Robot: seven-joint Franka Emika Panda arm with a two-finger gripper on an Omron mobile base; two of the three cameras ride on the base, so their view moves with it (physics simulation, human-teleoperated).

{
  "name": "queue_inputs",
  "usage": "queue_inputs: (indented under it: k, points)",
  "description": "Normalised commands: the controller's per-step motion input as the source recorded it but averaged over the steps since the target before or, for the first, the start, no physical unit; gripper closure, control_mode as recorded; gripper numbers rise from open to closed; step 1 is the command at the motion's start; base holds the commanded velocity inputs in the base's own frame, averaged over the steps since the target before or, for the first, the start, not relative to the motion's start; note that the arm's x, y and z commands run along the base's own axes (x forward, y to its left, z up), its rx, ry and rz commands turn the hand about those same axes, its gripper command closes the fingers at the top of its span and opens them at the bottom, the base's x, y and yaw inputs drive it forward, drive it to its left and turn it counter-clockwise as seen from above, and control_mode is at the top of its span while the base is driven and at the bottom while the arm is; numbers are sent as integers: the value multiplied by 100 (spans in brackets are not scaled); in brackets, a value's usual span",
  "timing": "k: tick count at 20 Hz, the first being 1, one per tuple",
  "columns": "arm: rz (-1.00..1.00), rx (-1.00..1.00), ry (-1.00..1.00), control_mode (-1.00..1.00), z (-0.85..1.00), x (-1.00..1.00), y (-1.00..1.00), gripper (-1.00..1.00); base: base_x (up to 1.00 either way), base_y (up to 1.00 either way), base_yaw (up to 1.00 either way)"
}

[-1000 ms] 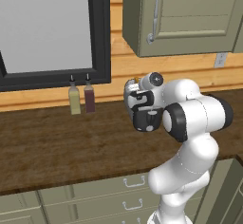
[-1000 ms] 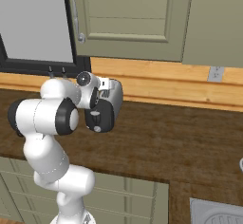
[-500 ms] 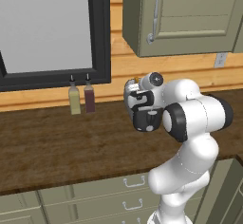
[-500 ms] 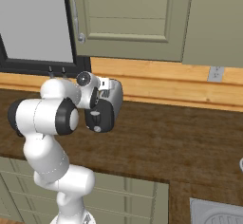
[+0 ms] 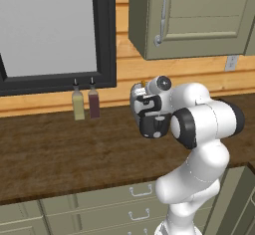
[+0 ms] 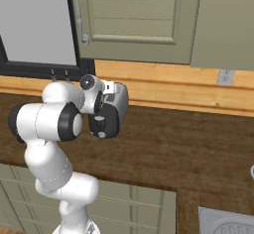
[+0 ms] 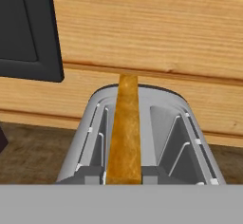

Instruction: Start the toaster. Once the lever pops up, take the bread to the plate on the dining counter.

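Observation:
The silver-grey toaster point(image 7: 190, 137) stands on the dark wood worktop against the wooden wall, seen from above in the hand view. One bread point(image 7: 124, 123) slice stands upright in its left slot, crust edge up. My gripper point(image 7: 124, 175) is shut on the bread, with a dark fingertip point(image 7: 92, 175) on each side of the slice at its near end. In the base views the toaster point(image 6: 119, 101) point(image 5: 135, 104) sits behind my wrist, its black end panel point(image 6: 105, 121) facing forward. I cannot make out the lever. The plate and the dining counter are out of view.
Two small bottles point(image 5: 78, 104) point(image 5: 93, 102) stand by the wall left of the toaster, under a dark-framed window point(image 5: 104, 35). A wall cabinet point(image 5: 199, 15) hangs above. A sink corner point(image 6: 228, 223) lies at the lower right. Drawers point(image 5: 99, 204) run below the worktop.

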Motion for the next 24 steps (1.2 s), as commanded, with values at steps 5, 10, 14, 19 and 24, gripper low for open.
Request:
queue_inputs:
  k: [5, 10, 14, 19, 24]
  points:
    - [0, 0, 0, -100, 0, 0, 0, 100, 0, 0, 0]
    - [0, 0, 0, -100, 0, 0, 0, 100, 0, 0, 0]
    - [0, 0, -4, -100, 14, -1, 0, 100, 0, 0, 0]
    - [0, 0, -3, -100, 44, -5, 0, 100, 0, 0, 0]
    - [0, 0, -3, -100, 57, -18, 0, 100, 0, 0, 0]
